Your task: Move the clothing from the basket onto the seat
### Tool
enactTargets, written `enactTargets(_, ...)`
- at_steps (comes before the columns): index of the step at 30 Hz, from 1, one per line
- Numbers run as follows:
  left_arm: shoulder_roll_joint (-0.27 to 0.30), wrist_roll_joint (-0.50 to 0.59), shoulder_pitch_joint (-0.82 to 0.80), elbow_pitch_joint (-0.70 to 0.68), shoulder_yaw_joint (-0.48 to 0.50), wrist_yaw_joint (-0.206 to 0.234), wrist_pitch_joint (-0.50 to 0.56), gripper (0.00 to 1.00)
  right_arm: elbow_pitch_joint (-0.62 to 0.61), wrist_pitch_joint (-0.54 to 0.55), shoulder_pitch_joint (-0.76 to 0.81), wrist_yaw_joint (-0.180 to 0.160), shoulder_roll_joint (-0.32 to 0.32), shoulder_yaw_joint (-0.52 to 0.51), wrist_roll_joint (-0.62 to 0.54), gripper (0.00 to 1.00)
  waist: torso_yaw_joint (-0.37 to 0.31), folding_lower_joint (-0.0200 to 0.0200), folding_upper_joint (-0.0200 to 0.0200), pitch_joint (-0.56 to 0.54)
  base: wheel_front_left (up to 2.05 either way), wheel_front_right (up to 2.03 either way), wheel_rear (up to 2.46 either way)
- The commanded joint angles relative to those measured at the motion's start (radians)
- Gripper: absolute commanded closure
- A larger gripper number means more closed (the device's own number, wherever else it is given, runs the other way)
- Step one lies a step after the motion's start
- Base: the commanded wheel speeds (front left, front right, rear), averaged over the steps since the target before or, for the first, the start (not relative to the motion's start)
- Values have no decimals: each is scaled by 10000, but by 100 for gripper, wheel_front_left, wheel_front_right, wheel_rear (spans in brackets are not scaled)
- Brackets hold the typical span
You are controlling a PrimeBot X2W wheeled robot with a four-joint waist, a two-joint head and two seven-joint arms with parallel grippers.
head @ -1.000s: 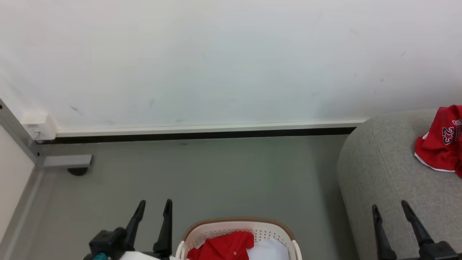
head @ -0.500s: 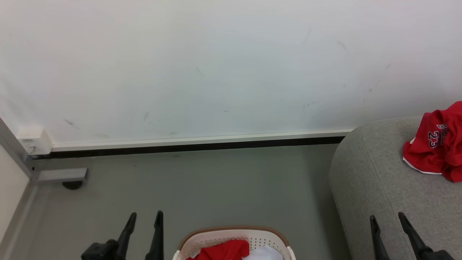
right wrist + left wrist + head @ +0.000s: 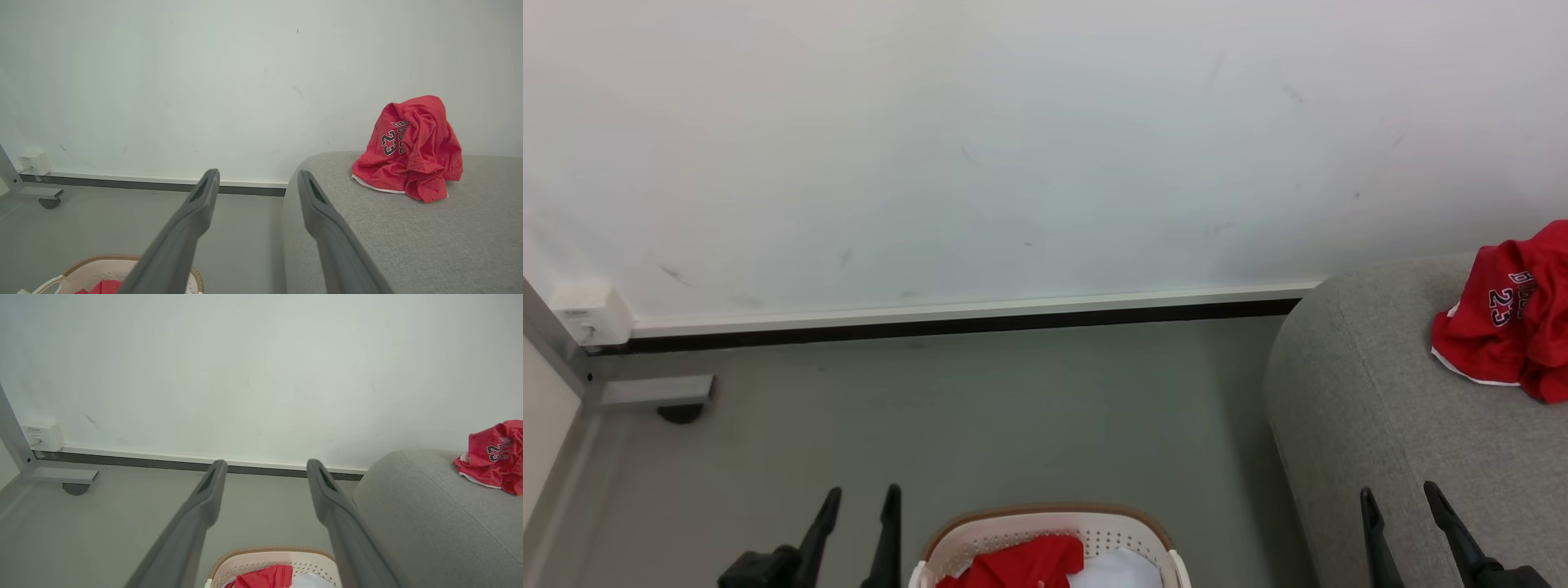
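Red jersey [image 3: 1511, 335] on the seat [image 3: 1380, 392], more clothing [image 3: 1013, 563] in the basket [image 3: 1111, 535].
Left pincer [image 3: 863, 490], right pincer [image 3: 1397, 487] both gape empty; next, likely, a reach down inside.

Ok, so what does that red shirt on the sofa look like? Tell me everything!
The red shirt is a crumpled heap of thin, mesh-looking cloth, bunched up rather than flat. It has dark letters and the number 23 edged in white, and a white hem peeks out underneath. It sits on the grey sofa, near its rounded end, before the pale wall. Only the sofa can be seen touching it.
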Motion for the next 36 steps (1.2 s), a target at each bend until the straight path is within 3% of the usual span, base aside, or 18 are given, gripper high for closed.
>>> enactTargets(1, -1, 166, -101, 63, -45, -69, -5, 0, 33, -15, -33, -25, -15, -7, 55, 0, -18, 0, 0, 70, 0, 0, 0)
enactTargets(10, 17, 601, -1321, 1039, -981, -271, 115, 0, -230, -15, -713, -25, -18, -21, 21, 0, -468, 0, 0, 1014, 0, 0, 0)
enactTargets(25, 90, 1818, -4575, 3890, -2661, -330, 2788, 0, -1013, -15, -3025, -26, -10, 239, 565, 0, -1571, 0, 0, 4850, 0, 0, 0)
enactTargets(36, 731, 2320, -6524, 6365, -2803, 101, 3692, 0, -1665, -14, -4492, -26, -10, 561, 1345, 0, -2336, 0, 0, 7378, 0, 0, 0)
